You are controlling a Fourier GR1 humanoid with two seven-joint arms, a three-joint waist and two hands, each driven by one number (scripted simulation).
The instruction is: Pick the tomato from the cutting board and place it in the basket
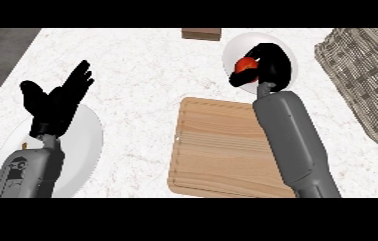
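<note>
the right hand has its fingers and thumb curled round the tomato, so only a red patch of it shows between the black fingers on the hand's left side. the tomato is off the cutting board, whose wooden top lies bare in the middle of the counter. it is held over a white plate just beyond the board's far right corner. from this steep angle i cannot tell whether it hangs above that plate or touches it. the grey right forearm lies across the board's right edge because the hand reaches past the board.

the wicker basket stands at the right edge of the view, to the right of the plate and apart from the hand. so the pick looks done. what remains, i judge, is a move to the right and over the basket's rim before the fingers let go.

the left hand rests at the left over a second white plate, fingers straight and spread, holding nothing, out of the way of the working side. a small brown block sits at the counter's far edge, off the likely path.
</note>
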